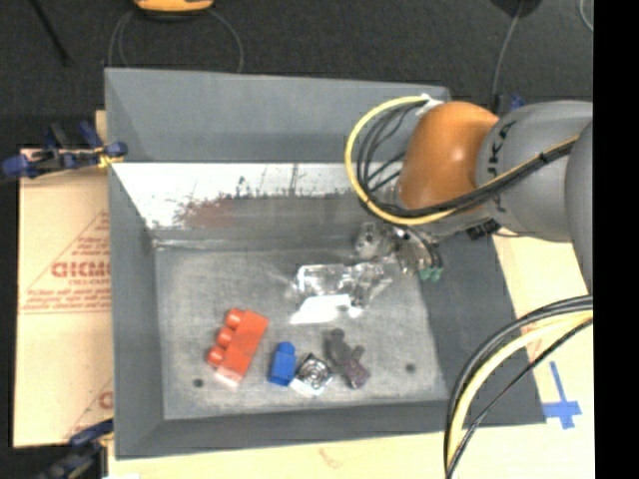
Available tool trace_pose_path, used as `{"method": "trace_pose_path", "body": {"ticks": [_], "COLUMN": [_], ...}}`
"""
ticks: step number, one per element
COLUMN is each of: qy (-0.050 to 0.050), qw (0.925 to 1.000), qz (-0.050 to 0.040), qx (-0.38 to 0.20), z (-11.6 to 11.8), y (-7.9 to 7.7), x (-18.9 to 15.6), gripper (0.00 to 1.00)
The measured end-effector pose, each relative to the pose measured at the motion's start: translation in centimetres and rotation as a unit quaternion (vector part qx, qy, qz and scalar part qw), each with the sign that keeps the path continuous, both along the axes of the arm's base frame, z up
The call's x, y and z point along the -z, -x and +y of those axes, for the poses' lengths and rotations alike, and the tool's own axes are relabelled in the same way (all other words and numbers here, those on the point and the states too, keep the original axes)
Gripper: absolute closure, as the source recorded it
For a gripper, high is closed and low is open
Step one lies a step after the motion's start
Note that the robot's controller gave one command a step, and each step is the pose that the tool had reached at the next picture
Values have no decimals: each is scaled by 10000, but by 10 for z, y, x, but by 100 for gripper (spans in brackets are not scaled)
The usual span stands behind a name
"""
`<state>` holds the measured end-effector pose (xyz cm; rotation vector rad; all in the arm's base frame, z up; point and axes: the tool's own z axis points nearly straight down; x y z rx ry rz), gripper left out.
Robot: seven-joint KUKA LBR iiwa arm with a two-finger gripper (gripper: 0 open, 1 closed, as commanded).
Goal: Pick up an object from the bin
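I come in from the right of the frame, my orange cover (446, 155) and looped cables (371, 158) hanging over the upper right part of the grey bin (135, 297). My gripper (369, 273) is down low near the bin floor, a little right of the middle. How wide it stands I cannot tell, as its metal parts blur into what lies under them. I also cannot tell whether it has hold of anything.

Just to the left of my gripper, touching it or nearly so, lies a clear shiny piece (321, 280), about in the middle of the floor. Just below that lies a white flat piece (318, 313), close beside it.

The rest lies in a loose row along the lower part of the floor, apart from my gripper. An orange block (238, 344) is at the lower left, tilted. A small blue block (283, 363) lies to its right. Next comes a small silvery piece (315, 375), just beside the blue one. A dark purple piece (345, 358) lies at the right end of the row, touching or almost touching the silvery one.
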<state>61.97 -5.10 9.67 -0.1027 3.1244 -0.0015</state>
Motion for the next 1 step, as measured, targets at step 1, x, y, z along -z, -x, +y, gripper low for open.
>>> {"method": "trace_pose_path", "body": {"ticks": [1], "qy": [3], "qw": [10000], "qz": [29], "qx": [39], "z": [3], "y": [11], "x": [-140], "gripper": [100]}}
